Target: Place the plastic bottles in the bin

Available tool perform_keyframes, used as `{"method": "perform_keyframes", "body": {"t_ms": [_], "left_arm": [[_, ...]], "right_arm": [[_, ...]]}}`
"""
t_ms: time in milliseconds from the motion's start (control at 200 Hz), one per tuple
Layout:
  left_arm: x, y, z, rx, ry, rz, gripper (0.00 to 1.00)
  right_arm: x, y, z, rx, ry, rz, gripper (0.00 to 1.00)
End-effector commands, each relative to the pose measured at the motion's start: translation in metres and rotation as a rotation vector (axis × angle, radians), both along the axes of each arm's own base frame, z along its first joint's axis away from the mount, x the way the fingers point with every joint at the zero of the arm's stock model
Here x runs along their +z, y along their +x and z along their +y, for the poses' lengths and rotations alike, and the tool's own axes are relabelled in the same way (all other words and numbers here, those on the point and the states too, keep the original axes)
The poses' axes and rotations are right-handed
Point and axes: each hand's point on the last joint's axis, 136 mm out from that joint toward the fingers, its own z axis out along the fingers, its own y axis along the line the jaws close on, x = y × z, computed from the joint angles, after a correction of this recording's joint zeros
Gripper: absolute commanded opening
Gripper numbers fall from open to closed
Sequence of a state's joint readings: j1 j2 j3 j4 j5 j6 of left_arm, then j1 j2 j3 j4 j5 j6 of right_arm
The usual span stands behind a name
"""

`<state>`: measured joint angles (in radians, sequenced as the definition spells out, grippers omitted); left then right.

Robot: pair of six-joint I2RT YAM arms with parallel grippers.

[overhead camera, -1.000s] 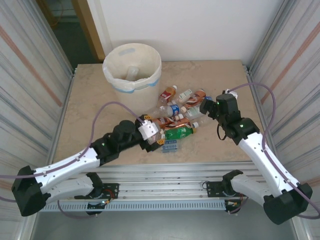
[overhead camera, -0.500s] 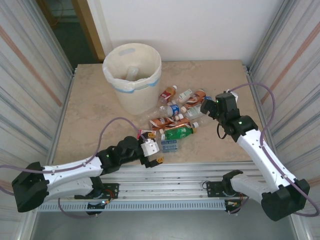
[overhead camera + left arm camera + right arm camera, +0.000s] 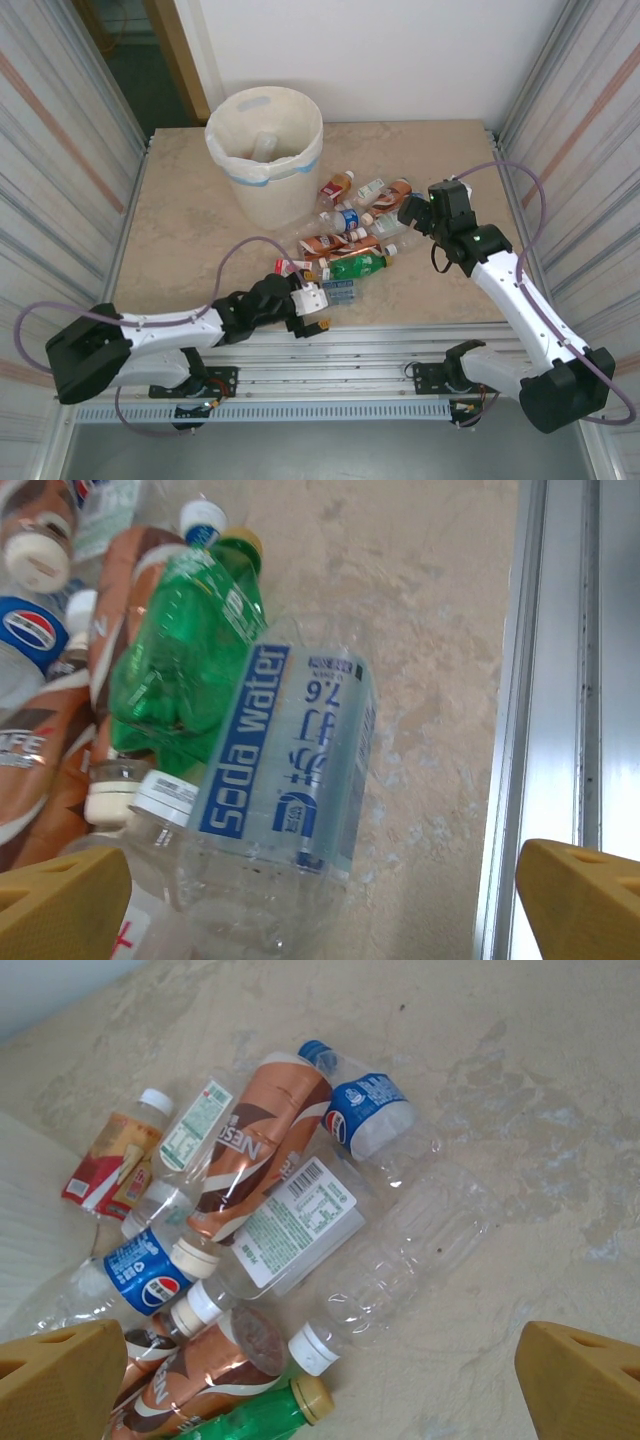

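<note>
The left arm lies low along the counter's [image 3: 180, 230] 6 o'clock edge, the left end effector [image 3: 312, 308] spread wide at a soda water bottle [image 3: 285, 780]. The right arm bends inward, the right end effector [image 3: 412, 212] spread above the bottles [image 3: 350, 235], piled at 4 o'clock from the bin [image 3: 285, 195].

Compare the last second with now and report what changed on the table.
The left gripper pulled back from the bottle pile toward the near edge of the table, open and empty, its arm dropping low. The right gripper barely moved and hovers open beside the pile. The soda water bottle and the bin stayed put.
</note>
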<state>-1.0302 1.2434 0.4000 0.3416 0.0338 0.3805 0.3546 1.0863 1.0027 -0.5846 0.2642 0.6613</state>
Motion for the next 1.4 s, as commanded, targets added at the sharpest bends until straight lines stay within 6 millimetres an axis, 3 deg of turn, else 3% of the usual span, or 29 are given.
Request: {"method": "perform_keyframes", "body": {"t_ms": [0,230,671,1393], "left_arm": [[0.015,0.009,-0.015,-0.036,-0.061,-0.028,0.95],[0.001,0.021,-0.024,-0.053,-0.051,-0.005,0.94],[-0.016,0.021,-0.034,-0.077,-0.031,0.043,0.93],[-0.042,0.014,-0.045,-0.110,0.027,0.114,0.76]], "right_arm": [[0.006,0.002,-0.004,-0.038,0.022,-0.004,0.98],[0.006,0.000,-0.005,-0.037,0.022,0.000,0.98],[0.002,0.000,-0.005,-0.038,0.025,0.010,0.98],[-0.002,-0.001,-0.009,-0.050,0.020,0.018,0.98]]}}
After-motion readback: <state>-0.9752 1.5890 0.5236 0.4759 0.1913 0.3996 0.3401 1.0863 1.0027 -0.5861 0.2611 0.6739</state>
